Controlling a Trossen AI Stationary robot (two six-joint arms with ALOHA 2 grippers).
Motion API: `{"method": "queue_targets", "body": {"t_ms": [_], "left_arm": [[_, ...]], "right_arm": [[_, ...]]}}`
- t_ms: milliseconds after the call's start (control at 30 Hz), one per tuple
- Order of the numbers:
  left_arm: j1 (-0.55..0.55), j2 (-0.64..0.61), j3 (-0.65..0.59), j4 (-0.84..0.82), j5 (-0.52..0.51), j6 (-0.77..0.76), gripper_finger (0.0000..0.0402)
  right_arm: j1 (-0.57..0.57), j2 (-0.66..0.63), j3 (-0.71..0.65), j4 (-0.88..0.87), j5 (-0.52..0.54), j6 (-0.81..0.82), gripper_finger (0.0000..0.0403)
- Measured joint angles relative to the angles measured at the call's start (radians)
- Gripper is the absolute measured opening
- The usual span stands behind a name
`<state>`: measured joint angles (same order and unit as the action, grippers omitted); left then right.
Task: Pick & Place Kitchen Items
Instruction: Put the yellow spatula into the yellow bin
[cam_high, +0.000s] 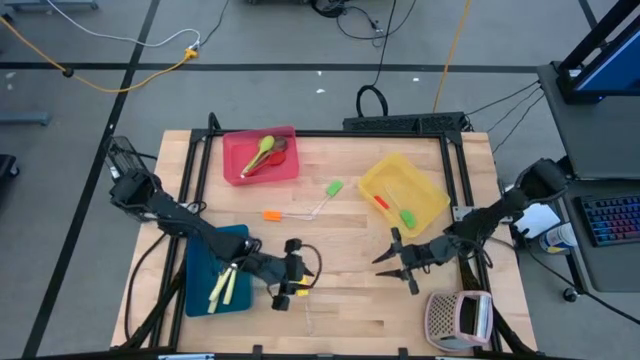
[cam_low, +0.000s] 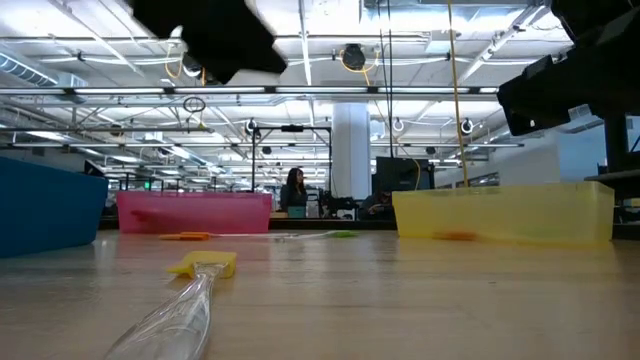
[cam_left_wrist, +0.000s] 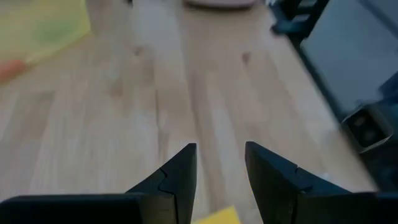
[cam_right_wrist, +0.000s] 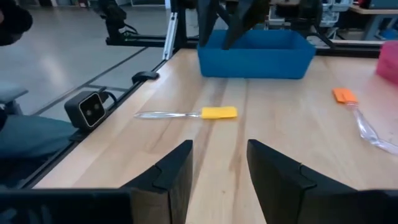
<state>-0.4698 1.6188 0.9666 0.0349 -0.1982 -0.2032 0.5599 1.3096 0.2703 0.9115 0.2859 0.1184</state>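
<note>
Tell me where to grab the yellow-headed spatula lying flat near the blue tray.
Probably the yellow spatula by its clear handle, just behind the head, from straight above, jaws across its width: it lies flat and slim. The left gripper, jaws open, hovers over the head.

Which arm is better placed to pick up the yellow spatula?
Probably the left: its gripper hovers open right over the yellow spatula, head between its fingers. The right gripper is open but farther away.
</note>
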Motion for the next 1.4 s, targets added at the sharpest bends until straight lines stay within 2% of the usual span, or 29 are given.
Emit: {"method": "queue_targets", "body": {"t_ms": [100, 233, 400, 567, 667, 833, 1000, 1133, 1267, 1400], "left_arm": [[0.033, 0.000, 0.052, -0.022, 0.082, 0.039, 0.0143], [0.057, 0.000, 0.088, -0.044, 0.124, 0.154, 0.0143], [0.058, 0.028, 0.100, -0.033, 0.125, 0.240, 0.0143], [0.072, 0.102, 0.099, -0.033, 0.093, 0.249, 0.0143], [0.074, 0.151, 0.099, -0.071, 0.094, 0.252, 0.0143], [0.073, 0.186, 0.098, -0.144, 0.097, 0.351, 0.0149], [0.070, 0.189, 0.098, -0.233, 0.150, 0.380, 0.0164], [0.058, 0.189, 0.098, -0.289, 0.151, 0.490, 0.0165], [0.054, 0.196, 0.098, -0.280, 0.149, 0.575, 0.0166], [0.048, 0.230, 0.096, -0.269, 0.134, 0.725, 0.0166]], "right_arm": [[0.001, 0.059, 0.000, 0.071, 0.000, 0.000, 0.0144], [0.001, 0.124, 0.000, 0.132, 0.000, -0.004, 0.0144], [-0.002, 0.170, 0.001, 0.171, 0.000, -0.038, 0.0144], [-0.004, 0.180, 0.001, 0.174, 0.000, -0.045, 0.0144], [-0.004, 0.180, 0.001, 0.167, 0.000, -0.036, 0.0144], [-0.004, 0.180, 0.001, 0.158, 0.000, -0.026, 0.0144], [-0.004, 0.180, 0.001, 0.148, 0.000, 0.015, 0.0144], [-0.003, 0.180, 0.001, 0.120, 0.000, 0.056, 0.0144], [-0.002, 0.180, 0.001, 0.100, 0.000, 0.091, 0.0144], [-0.002, 0.180, 0.001, 0.096, 0.000, 0.105, 0.0144]]}}
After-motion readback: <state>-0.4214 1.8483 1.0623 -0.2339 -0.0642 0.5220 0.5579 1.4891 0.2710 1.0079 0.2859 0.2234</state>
